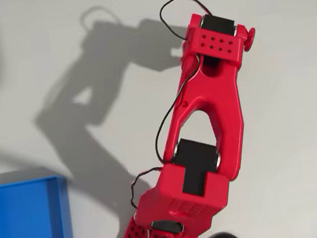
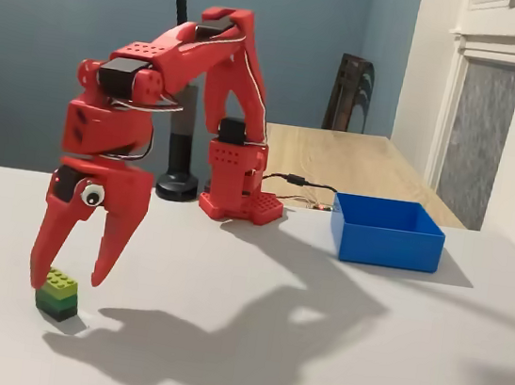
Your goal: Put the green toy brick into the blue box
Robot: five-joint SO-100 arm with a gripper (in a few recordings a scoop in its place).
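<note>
No readable text, label, brand, number or sign anywhere in either view. Nothing printed on the red arm, on the blue box (image 2: 387, 232) near the table's right edge, or on the green toy brick (image 2: 58, 294) by the front left edge.

The red arm (image 2: 199, 61) is arching toward the frame's left in the fixed view, its gripper (image 2: 66, 277) hanging downward, fingers spread apart.

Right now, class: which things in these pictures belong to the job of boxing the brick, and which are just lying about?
Belongs to the job:
green toy brick
blue box
gripper, open above the brick

Just lying about:
black stand base
wooden table behind
dark chair
</note>
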